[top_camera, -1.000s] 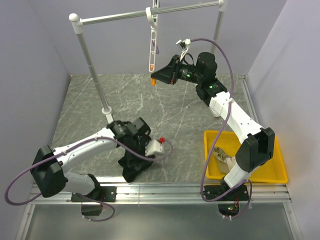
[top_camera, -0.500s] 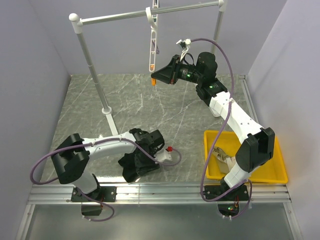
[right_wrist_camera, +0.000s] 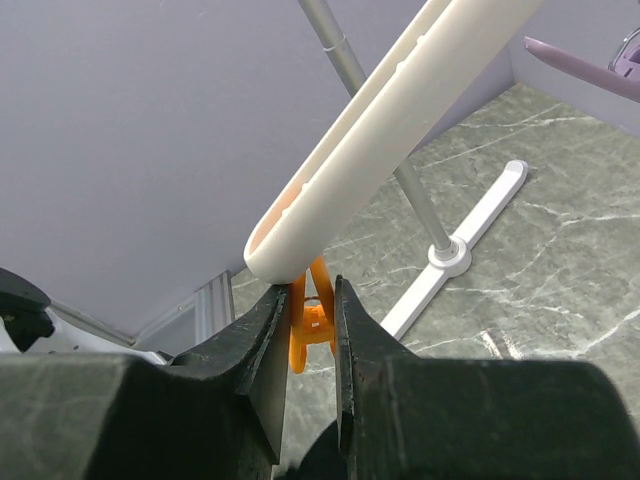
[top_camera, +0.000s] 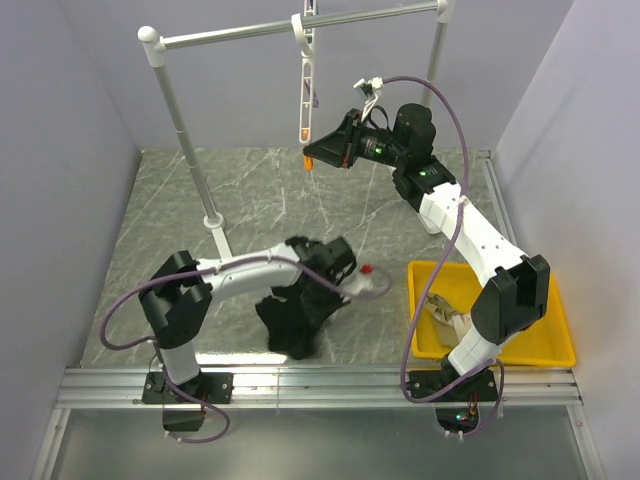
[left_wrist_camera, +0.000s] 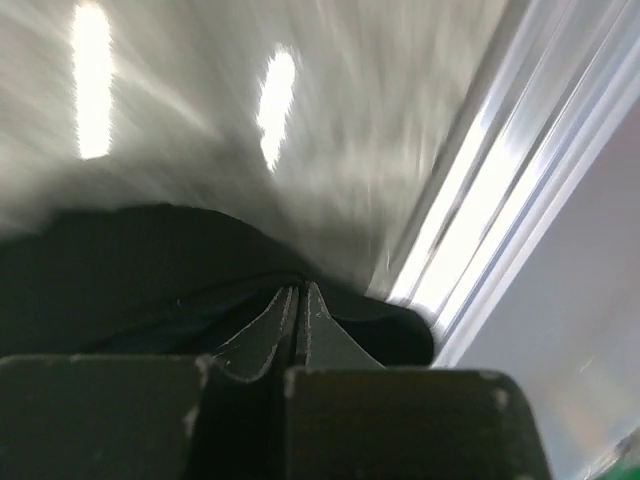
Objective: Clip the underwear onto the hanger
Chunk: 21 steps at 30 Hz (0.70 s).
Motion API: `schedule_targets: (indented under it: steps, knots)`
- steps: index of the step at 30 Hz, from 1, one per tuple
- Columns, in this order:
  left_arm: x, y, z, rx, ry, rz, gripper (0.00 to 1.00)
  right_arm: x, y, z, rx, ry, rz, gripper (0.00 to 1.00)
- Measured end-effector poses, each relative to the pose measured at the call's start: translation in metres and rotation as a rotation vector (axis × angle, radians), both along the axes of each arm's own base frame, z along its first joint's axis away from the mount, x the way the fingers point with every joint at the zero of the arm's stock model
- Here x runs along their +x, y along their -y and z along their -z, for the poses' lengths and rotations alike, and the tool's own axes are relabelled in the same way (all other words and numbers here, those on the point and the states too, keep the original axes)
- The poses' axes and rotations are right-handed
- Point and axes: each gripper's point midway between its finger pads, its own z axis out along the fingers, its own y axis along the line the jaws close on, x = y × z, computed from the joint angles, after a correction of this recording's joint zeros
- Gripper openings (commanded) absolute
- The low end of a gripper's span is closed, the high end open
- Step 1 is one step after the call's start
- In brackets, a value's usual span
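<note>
The black underwear (top_camera: 290, 325) is bunched on the marble floor near the front edge. My left gripper (top_camera: 308, 300) points down into it. In the left wrist view the gripper (left_wrist_camera: 298, 290) has its jaws pressed together with the dark fabric (left_wrist_camera: 120, 270) gathered around the tips. The white hanger (top_camera: 304, 95) hangs by its hook from the top rail, its lower end tilted toward my right gripper (top_camera: 314, 155). In the right wrist view that gripper (right_wrist_camera: 311, 290) is shut on the orange clip (right_wrist_camera: 312, 320) under the hanger's end (right_wrist_camera: 390, 130).
The white rail frame (top_camera: 180, 120) stands at the back left, its foot (top_camera: 215, 222) on the floor. A yellow tray (top_camera: 555, 330) at the right holds a beige cloth (top_camera: 445, 310). An aluminium rail (top_camera: 320, 385) runs along the near edge. Walls close in both sides.
My left arm swung to the right and its jaws closed on the underwear, which shifted right with it. The right arm and hanger have not moved.
</note>
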Motion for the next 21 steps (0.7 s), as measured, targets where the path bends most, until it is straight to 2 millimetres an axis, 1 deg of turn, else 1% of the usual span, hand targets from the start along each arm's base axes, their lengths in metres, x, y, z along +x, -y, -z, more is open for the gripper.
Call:
schedule_targets:
  steps: [2, 3, 4, 5, 6, 7, 8, 10, 12, 14, 16, 18, 19, 21]
  knots:
    - [0.025, 0.032, -0.021, -0.093, 0.019, -0.051, 0.00, 0.000, 0.000, 0.000, 0.000, -0.001, 0.000, 0.00]
    - [0.040, 0.049, -0.033, -0.151, 0.032, -0.081, 0.02, 0.000, 0.000, 0.000, 0.000, -0.001, -0.001, 0.00]
    - [0.053, 0.063, -0.044, -0.201, 0.045, -0.103, 0.10, 0.000, 0.000, 0.000, 0.001, -0.002, -0.001, 0.00]
    - [0.063, 0.072, -0.052, -0.232, 0.054, -0.121, 0.32, 0.000, 0.000, 0.000, 0.001, -0.002, -0.002, 0.00]
    - [0.075, 0.082, -0.058, -0.266, 0.068, -0.136, 0.40, 0.000, 0.000, 0.000, 0.001, -0.002, -0.001, 0.00]
    - [0.081, 0.086, -0.061, -0.281, 0.073, -0.151, 0.47, 0.000, 0.000, 0.000, 0.001, -0.002, -0.001, 0.00]
    - [0.084, 0.088, -0.061, -0.287, 0.074, -0.162, 0.62, 0.000, 0.001, 0.000, 0.001, -0.002, -0.001, 0.00]
    - [0.086, 0.083, -0.056, -0.271, 0.068, -0.178, 0.64, 0.000, 0.001, 0.000, 0.001, -0.002, 0.000, 0.00]
    - [0.085, 0.072, -0.048, -0.245, 0.051, -0.201, 0.65, 0.001, 0.002, 0.000, 0.000, -0.002, 0.000, 0.00]
    - [0.086, 0.053, -0.039, -0.208, 0.041, -0.238, 0.64, 0.001, 0.002, 0.000, 0.000, -0.002, -0.001, 0.00]
    - [0.089, 0.032, -0.036, -0.182, 0.052, -0.269, 0.63, 0.001, 0.003, 0.000, 0.001, -0.003, -0.003, 0.00]
    - [0.091, 0.016, -0.041, -0.175, 0.071, -0.288, 0.63, 0.001, 0.003, -0.001, 0.004, -0.008, -0.004, 0.00]
    - [0.090, 0.013, -0.047, -0.182, 0.086, -0.284, 0.63, 0.000, 0.003, -0.001, 0.006, -0.010, -0.005, 0.00]
    - [0.089, 0.016, -0.058, -0.210, 0.127, -0.249, 0.63, 0.000, 0.003, -0.002, 0.011, -0.015, -0.006, 0.00]
